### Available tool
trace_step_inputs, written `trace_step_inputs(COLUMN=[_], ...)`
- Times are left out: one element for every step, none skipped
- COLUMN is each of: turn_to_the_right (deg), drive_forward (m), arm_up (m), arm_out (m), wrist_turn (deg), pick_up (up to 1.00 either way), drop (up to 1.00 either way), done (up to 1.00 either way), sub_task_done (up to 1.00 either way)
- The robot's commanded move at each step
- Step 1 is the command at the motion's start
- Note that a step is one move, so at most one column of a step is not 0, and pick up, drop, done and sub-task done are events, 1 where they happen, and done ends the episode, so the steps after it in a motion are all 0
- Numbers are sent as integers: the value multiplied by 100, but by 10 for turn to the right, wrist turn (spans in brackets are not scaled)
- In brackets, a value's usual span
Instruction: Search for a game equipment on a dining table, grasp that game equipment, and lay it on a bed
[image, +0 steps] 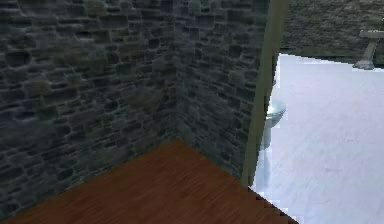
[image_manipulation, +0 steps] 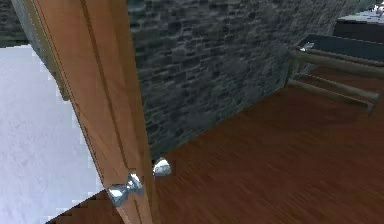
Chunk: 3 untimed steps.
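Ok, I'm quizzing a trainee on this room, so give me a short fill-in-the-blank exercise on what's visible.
The corner walls are built of dark ____. The door with the silver knob is made of ____. Past the doorway, the floor is coloured ____.
Missing words: stone; wood; white.

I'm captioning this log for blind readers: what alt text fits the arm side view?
A wooden door stands edge-on in the foreground, a silver knob on each face. Behind it run a dark stone wall and wood floor.
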Motion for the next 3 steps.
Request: trace_step_inputs(turn_to_the_right=[0,420,0], drive_forward=[25,0,100], arm_up=[0,0,0], arm_out=[0,0,0], wrist_turn=[0,0,0], pick_up=[0,0,0], drop=[0,0,0], done=[0,0,0], sub_task_done=[0,0,0])
